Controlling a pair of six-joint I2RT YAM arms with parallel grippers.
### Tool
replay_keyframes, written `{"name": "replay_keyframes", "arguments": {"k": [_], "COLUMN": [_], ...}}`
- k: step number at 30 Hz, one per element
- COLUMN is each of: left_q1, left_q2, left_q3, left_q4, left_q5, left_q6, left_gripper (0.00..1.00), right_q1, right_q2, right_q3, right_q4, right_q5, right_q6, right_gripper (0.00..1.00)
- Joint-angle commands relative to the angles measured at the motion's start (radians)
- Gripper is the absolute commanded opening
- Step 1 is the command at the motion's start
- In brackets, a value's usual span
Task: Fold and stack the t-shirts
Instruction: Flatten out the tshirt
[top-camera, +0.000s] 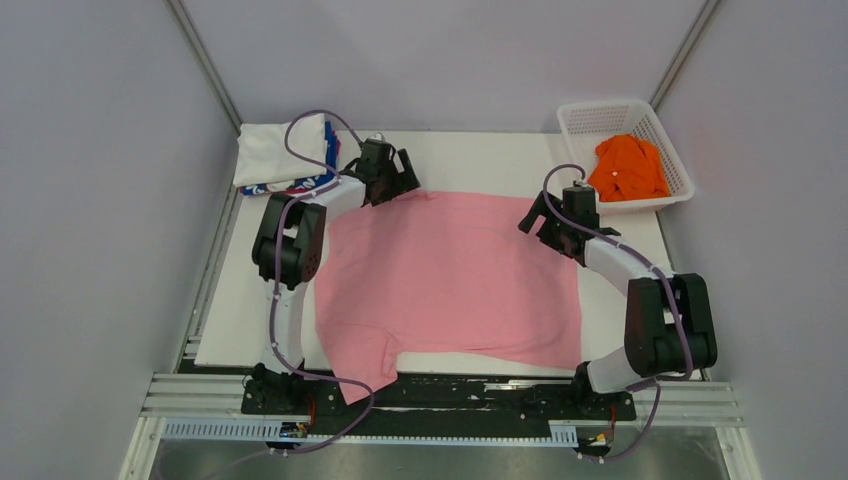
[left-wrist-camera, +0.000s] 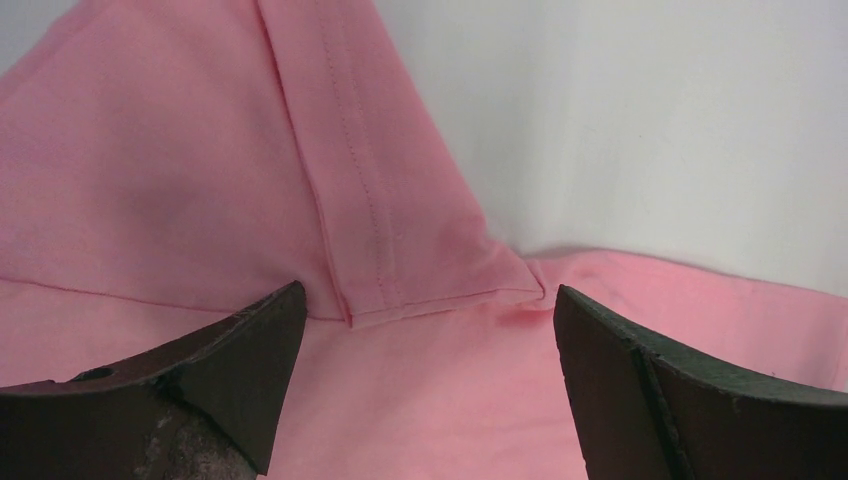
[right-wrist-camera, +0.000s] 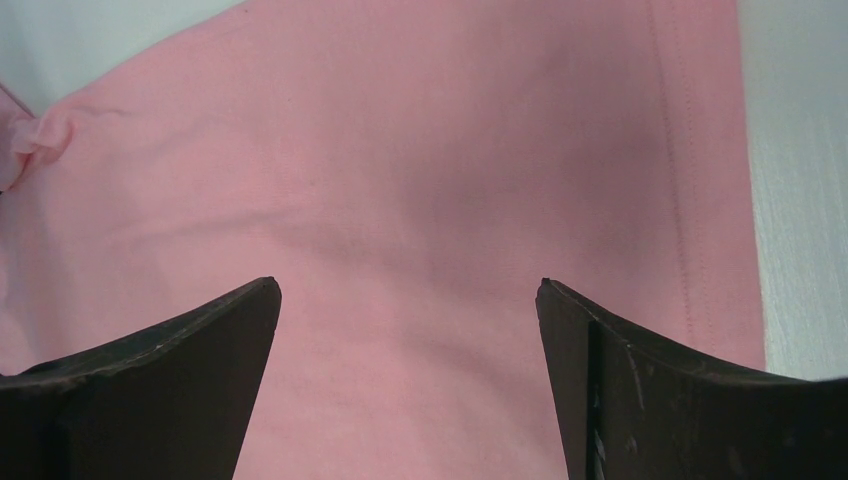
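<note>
so, the task looks only partly done: a white t-shirt (top-camera: 272, 148) and a blue/red one (top-camera: 303, 186) lie folded at the upper left of the top view. the pink t-shirt (top-camera: 450, 280) lies spread flat in the middle, not yet folded, and the orange t-shirt (top-camera: 628, 168) sits in the basket (top-camera: 600, 108) at the upper right. the left gripper (left-wrist-camera: 425, 300) has its fingers (left-wrist-camera: 245, 345) spread wide with nothing between them — they hang just over a turned-in sleeve at the shirt's upper left edge. the right gripper (right-wrist-camera: 408, 290) is also wide apart and empty, over the shirt's right part near its hem. whether either touches the cloth i cannot tell.
</note>
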Motion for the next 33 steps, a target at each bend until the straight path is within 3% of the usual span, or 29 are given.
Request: {"name": "replay_keyframes", "arguments": {"k": [1,12,20,26,33], "left_q1": [0.001,0.001,0.001,0.001,0.001], "left_q2": [0.027,0.014,-0.016,-0.032,-0.063], "left_q3": [0.018,0.007,0.035,-0.006,-0.029], "left_q4": [0.062,0.120,0.012,0.079,0.116], "left_q5": [0.046,0.076,-0.108,0.025,0.023], "left_q6": [-0.046,-0.074,-0.029,-0.046,-0.058], "left_gripper": [1.00,1.00,1.00,1.00,1.00], "right_q1": [0.003,0.003,0.003,0.002,0.004], "right_q2": [0.009,0.023,0.017,0.032,0.033], "right_q3": [0.014,0.020,0.015,0.020,0.020], "right_q4": [0.019,0.019,0.010,0.007,0.007], "right_q5": [0.014,0.007,0.026,0.026,0.021], "right_q6": [-0.009,-0.012,-0.014,-0.011,-0.011], "right_gripper": [1.00,1.00,1.00,1.00,1.00]}}
